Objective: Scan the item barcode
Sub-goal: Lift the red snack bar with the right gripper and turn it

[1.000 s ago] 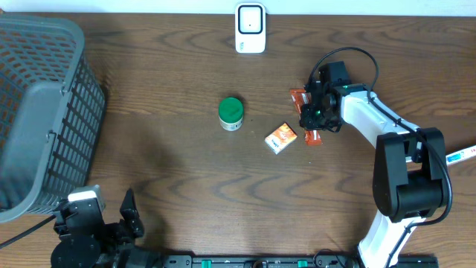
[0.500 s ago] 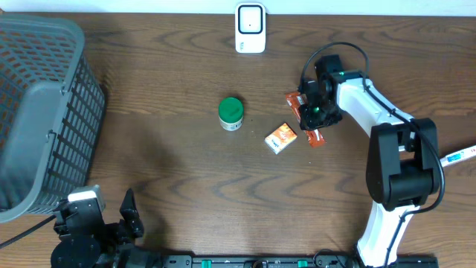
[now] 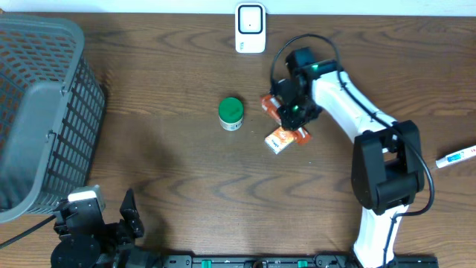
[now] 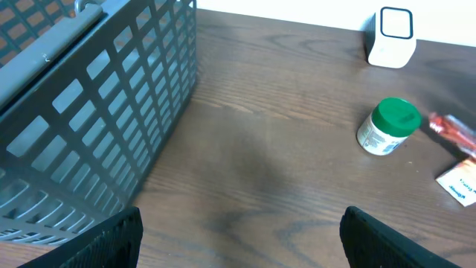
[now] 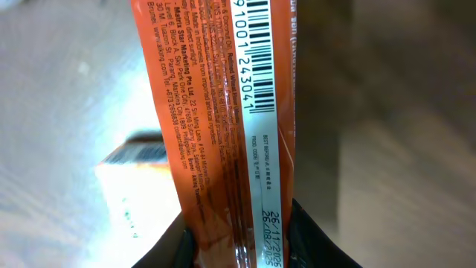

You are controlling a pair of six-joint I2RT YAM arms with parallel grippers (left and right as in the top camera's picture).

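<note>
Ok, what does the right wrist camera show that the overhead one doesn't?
Only the right wrist view: the barcode and the fine print on the orange packet. Only the overhead view: the white scanner, the green-lidded jar and the grey basket. Both: the packet gripped in the right end effector, with the small orange box close by.

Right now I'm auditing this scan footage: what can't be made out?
Orange plastic wrapper: right wrist view's top edge cuts off its barcode.
Small orange box: blurred, right wrist view.
Right hand: overhead, its own body hides the fingers.
White scanner: overhead, details too small.
</note>
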